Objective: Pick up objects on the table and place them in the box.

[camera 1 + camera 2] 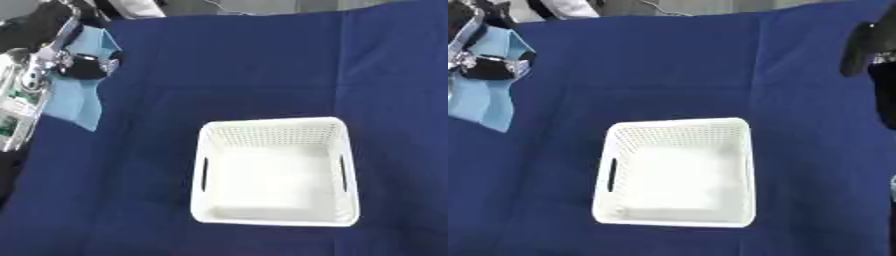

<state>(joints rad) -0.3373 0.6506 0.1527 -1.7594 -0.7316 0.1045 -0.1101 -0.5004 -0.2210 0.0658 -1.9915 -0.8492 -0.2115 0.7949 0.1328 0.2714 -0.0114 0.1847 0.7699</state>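
My left hand (80, 65) is gripping the blue cloth (74, 100) | right hand (866, 45): can't tell | box (276, 172) is sitting mid-worktop (262, 65)

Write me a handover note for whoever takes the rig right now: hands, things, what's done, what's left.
Left hand: at the far left of the table, fingers closed on a light blue cloth that hangs down from it.
Right hand: shows only as a dark shape at the right edge of the right eye view; its fingers cannot be made out.
Box: white basket, mid-table on the dark blue table cover, looks empty.
Done: cloth picked up.
Left: carry the cloth right to the box and let it go inside. No other loose things show on the cover.
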